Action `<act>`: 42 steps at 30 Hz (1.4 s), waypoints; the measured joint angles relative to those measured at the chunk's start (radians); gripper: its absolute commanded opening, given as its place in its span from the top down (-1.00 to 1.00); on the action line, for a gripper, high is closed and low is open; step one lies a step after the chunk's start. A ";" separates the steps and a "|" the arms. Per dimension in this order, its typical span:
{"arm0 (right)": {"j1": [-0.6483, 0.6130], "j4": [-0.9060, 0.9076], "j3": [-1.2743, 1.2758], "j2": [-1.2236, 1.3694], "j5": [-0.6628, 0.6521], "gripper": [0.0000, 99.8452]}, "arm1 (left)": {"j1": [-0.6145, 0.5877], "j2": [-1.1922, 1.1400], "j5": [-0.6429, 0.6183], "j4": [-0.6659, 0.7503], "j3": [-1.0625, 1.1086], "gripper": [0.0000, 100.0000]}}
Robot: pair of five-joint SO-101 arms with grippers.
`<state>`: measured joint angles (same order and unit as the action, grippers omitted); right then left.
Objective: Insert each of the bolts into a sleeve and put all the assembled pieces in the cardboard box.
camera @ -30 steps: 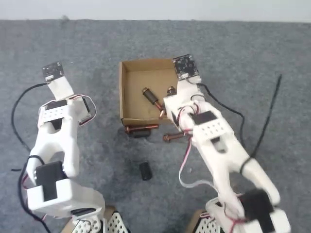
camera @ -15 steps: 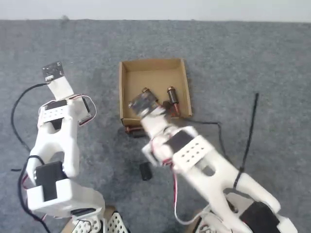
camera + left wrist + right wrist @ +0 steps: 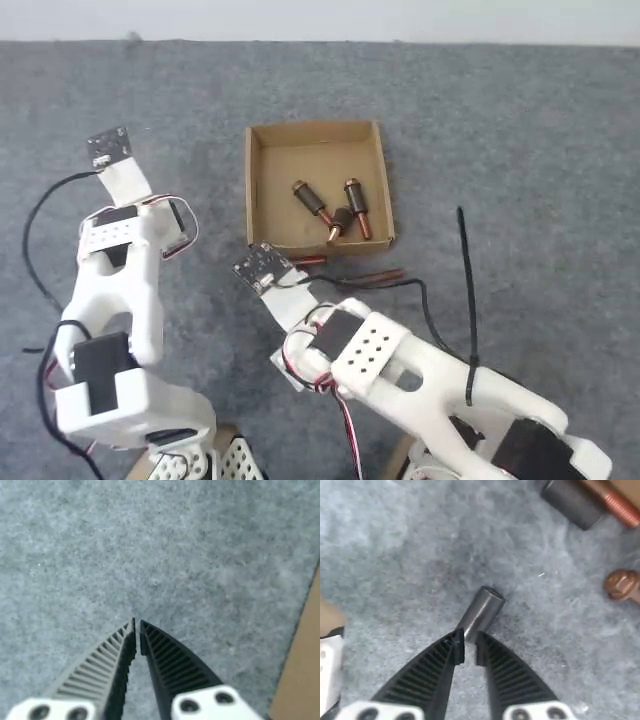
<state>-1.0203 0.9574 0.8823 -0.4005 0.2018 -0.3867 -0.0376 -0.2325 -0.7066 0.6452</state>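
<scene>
**A:** From above, where is there open room?

**B:** The grey table lies bare far and right of the cardboard box, and in a narrow strip between the box and the left arm. Three assembled pieces lie in the box's near right part.

**A:** What crowds the near wall?

**B:** The left bolt lies just outside it and the right bolt a little nearer. The right arm stands over the ground beside them, with a black cable along its right.

**A:** The left wrist view?

**B:** The left pincer has its fingers together on nothing, over bare table. The box wall is just to its right.

**A:** And the right wrist view?

**B:** The right pincer is all but closed, with a slim gap left. Its tips are over one end of the loose sleeve lying on the table; I cannot tell whether they touch it. Farther off lie another sleeve against a threaded shank, and a hex head, both apart from the loose sleeve.
</scene>
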 measured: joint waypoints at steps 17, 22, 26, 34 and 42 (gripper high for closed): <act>-0.029 -0.158 0.052 0.000 0.091 0.64 | 0.000 0.000 0.000 0.000 0.000 0.98; -0.029 -0.167 0.052 0.025 0.103 0.64 | 0.000 0.000 0.000 0.000 0.000 0.98; -0.029 -0.192 0.044 0.149 0.141 0.64 | 0.000 0.000 0.000 0.000 0.000 0.98; -0.026 -0.180 -0.026 0.250 0.147 0.64 | 0.000 0.000 0.000 0.000 0.000 0.98; -0.009 -0.180 -0.026 0.250 0.132 0.99 | 0.000 0.000 0.000 0.000 0.000 0.98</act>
<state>-1.0296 0.7779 0.8562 -0.1504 0.3337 -0.3867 -0.0376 -0.2325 -0.7066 0.6452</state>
